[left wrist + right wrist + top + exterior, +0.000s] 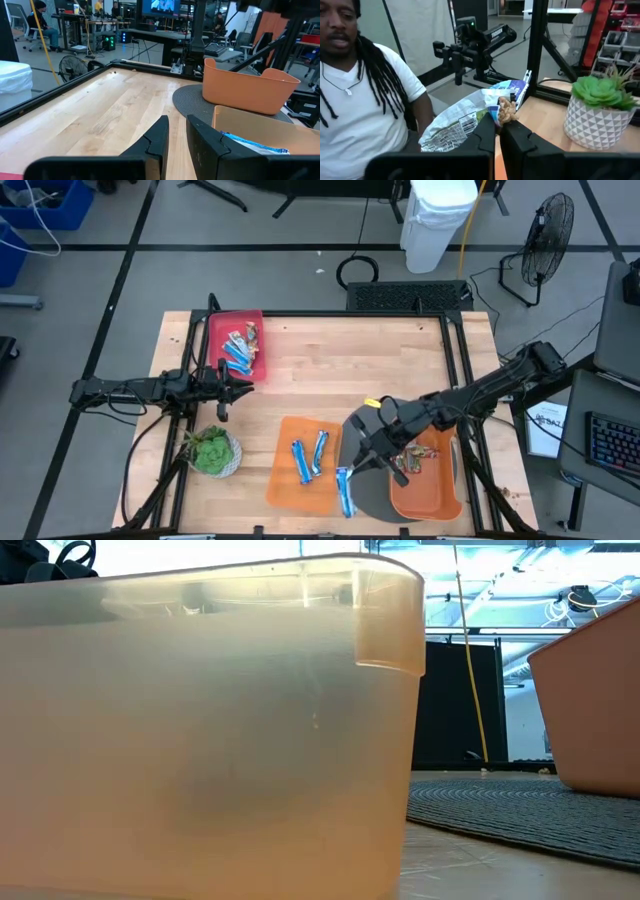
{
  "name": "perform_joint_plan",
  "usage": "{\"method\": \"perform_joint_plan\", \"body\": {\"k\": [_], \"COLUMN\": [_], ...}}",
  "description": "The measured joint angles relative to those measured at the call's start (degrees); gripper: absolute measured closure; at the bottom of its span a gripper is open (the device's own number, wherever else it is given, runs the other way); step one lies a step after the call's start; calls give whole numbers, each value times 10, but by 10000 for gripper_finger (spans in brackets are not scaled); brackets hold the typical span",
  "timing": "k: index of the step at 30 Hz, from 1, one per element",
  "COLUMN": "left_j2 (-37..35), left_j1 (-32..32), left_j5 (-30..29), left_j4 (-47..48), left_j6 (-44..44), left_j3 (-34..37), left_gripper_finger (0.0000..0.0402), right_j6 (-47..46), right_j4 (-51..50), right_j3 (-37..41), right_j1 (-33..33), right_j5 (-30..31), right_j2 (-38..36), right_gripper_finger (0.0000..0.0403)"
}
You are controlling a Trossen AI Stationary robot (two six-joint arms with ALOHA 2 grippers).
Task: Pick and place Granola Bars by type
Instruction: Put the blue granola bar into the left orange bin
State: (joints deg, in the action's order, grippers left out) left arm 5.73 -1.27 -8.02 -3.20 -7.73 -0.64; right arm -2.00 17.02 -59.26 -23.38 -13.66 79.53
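Note:
Granola bars lie sorted in three containers. The red tray [237, 345] at the far left holds several mixed bars. Two blue bars [308, 459] rest flat in the near orange bin [285, 480], and reddish-brown bars [412, 460] lie in the right orange bin [430, 485]. My right gripper [368, 460] hangs over the round dark mat [370, 500] between the orange bins, shut on a blue and silver bar [345, 492]. My left gripper [237, 382] waits beside the red tray's near end with a narrow empty gap between its fingers [177, 127]. My right gripper pinches the blue and silver bar between its two fingers at one end of the wrapper [496, 116]. The bar sticks out past the fingertips, crumpled, with its free end [445, 132] toward the table's near edge. In the right wrist view it appears lifted clear.
A green plant in a white patterned bowl [213, 450] stands at the near left, also in the right wrist view [600, 117]. A person [365, 95] stands by the near edge. The low view is mostly filled by an orange bin wall [200, 740]. Bare wood lies mid-table [350, 370].

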Motion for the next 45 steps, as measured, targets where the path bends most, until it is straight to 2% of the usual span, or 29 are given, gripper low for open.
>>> {"method": "perform_joint_plan", "body": {"k": [8, 13, 19, 24, 29, 35, 40, 45], "left_j2": [0, 0, 0, 0, 0, 0, 0, 0], "left_j1": [0, 0, 0, 0, 0, 0, 0, 0], "left_j5": [0, 0, 0, 0, 0, 0, 0, 0], "left_j4": [0, 0, 0, 0, 0, 0, 0, 0], "left_j6": [0, 0, 0, 0, 0, 0, 0, 0], "left_j3": [0, 0, 0, 0, 0, 0, 0, 0], "left_gripper_finger": [330, 330, 330, 330, 330, 330, 330, 330], "right_j6": [33, 43, 38, 10, -19, -22, -24, -59], "right_j4": [-48, -46, -49, -6, 7, -2, -32, -41], "right_j3": [-59, -61, -61, -60, -60, -60, -60, -60], "right_j1": [5, 30, 69, 96, 120, 140, 151, 159], "right_j5": [-1, -1, 0, 1, 0, 3, 48, 49], "right_j2": [1, 16, 114, 210, 261, 275, 275, 275], "right_gripper_finger": [399, 399, 399, 399, 399, 399, 399, 391]}}
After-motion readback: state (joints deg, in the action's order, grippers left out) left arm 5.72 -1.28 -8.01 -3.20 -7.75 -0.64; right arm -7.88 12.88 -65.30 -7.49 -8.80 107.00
